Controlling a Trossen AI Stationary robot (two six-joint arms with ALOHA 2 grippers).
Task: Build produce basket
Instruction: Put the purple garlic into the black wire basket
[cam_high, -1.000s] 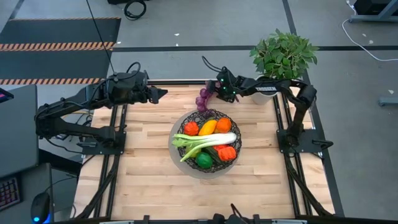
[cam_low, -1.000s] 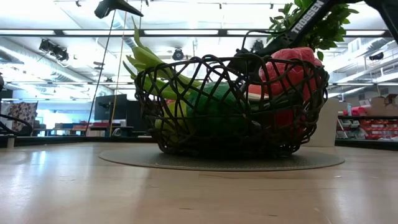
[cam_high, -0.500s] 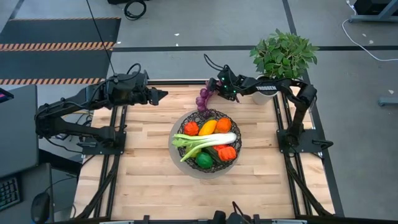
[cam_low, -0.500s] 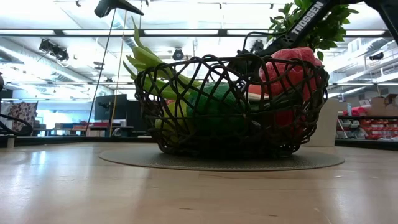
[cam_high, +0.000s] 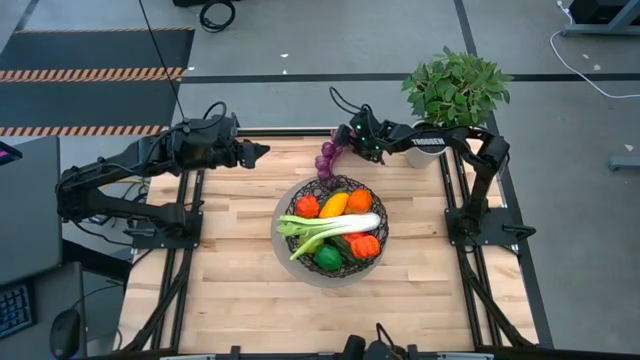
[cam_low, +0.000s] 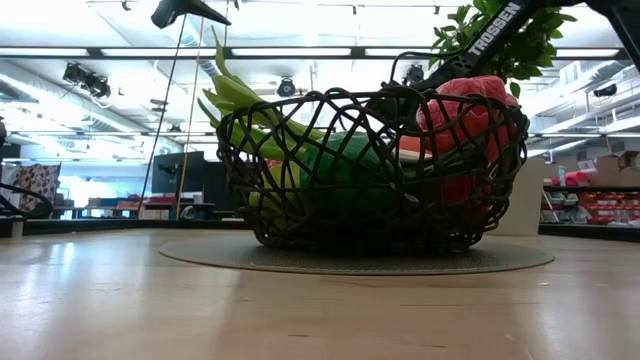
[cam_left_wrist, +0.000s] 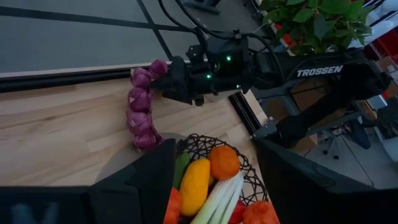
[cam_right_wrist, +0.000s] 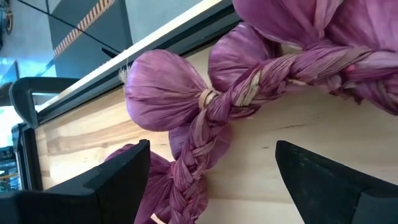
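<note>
The high view looks straight down on the whole table (cam_high: 240, 290). The low view sits at tabletop height, close to the basket (cam_low: 370, 170). The left wrist view faces across the table toward the basket (cam_left_wrist: 217, 180); the right wrist view is very near the purple bunch (cam_right_wrist: 205, 118).

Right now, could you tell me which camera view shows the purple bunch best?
The left wrist view: the whole purple braided bunch is at the open right gripper beside the basket. The right wrist view shows only close-up bulbs and braid; the high view shows it small at the basket's far rim; the low view hides it.
</note>
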